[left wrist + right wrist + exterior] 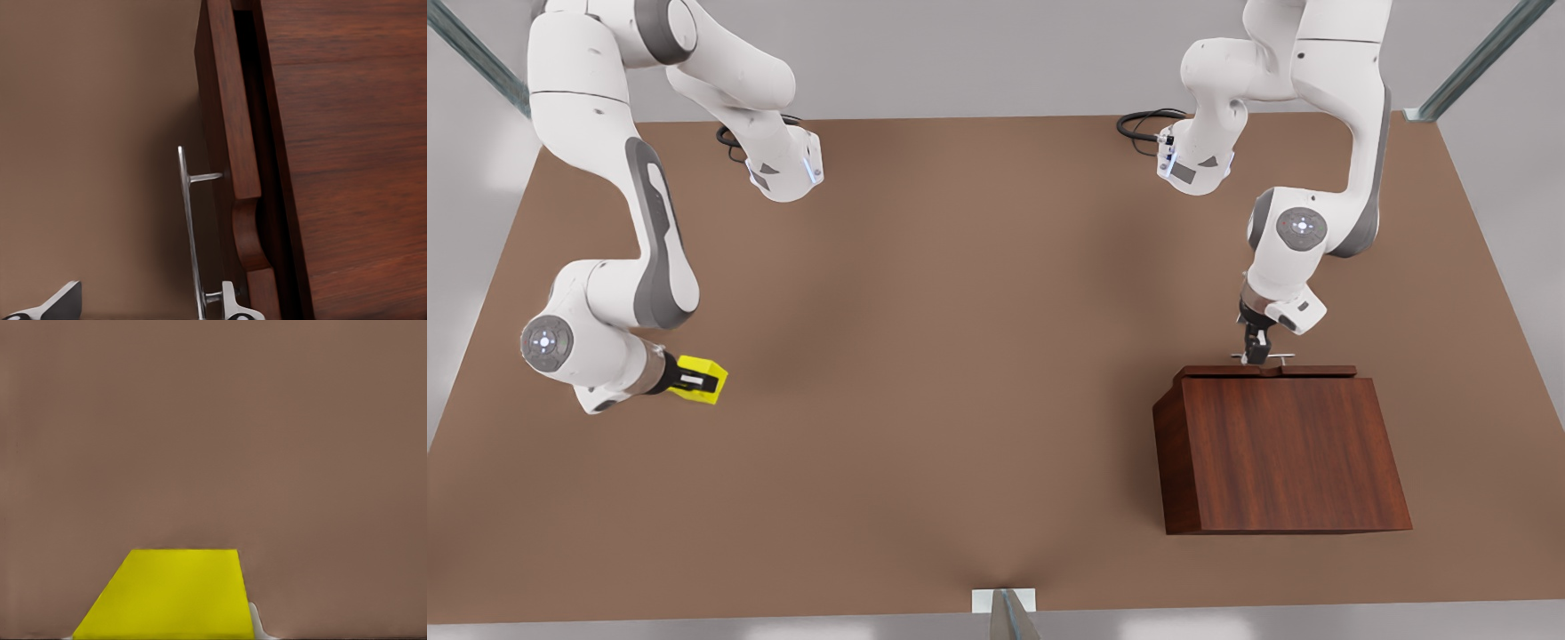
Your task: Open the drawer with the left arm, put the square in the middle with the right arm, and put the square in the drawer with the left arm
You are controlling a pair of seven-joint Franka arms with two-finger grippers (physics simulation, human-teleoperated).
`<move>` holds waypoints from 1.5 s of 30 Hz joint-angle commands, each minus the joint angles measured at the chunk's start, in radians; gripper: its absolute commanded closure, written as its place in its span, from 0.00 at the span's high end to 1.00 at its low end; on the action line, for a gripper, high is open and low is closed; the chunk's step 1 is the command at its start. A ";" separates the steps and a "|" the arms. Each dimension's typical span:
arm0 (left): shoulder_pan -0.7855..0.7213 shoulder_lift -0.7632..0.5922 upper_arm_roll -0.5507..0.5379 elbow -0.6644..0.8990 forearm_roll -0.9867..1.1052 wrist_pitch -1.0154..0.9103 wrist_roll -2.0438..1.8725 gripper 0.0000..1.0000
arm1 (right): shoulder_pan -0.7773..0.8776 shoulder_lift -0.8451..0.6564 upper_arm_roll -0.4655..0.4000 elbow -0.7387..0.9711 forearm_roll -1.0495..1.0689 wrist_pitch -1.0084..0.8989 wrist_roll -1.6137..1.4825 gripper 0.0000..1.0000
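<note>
- Left gripper point(1257, 348): positioned at the handle point(1263, 358) of the drawer point(1267, 372), on the front view's right. Fingers are spread to either side of the bar in the left wrist view; firm clamping on the bar cannot be confirmed.
- Handle point(189, 227): thin silver bar on two short posts, standing off the drawer front. In the front view its long axis runs left to right, parallel to the drawer front.
- Drawer point(227, 113): projects slightly from the box point(1280, 453); a dark gap separates the drawer front from the box body. The drawer faces the far table edge, toward the arm bases.
- Box: flat-topped, dark reddish wood, resting on the table point(978, 356) at the front view's right.
- Right gripper point(701, 380): at the front view's left, closed around the square point(698, 379), one finger on each of two opposite faces.
- Square point(173, 593): yellow cube, no long axis; held near the table's left edge in the front view, well apart from the box. Contact with the table cannot be determined.
</note>
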 commanded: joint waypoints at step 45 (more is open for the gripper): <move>0.026 -0.041 -0.059 0.102 -0.076 -0.323 0.253 1.00 | 0.587 0.468 0.224 0.324 -0.024 0.086 1.795 0.65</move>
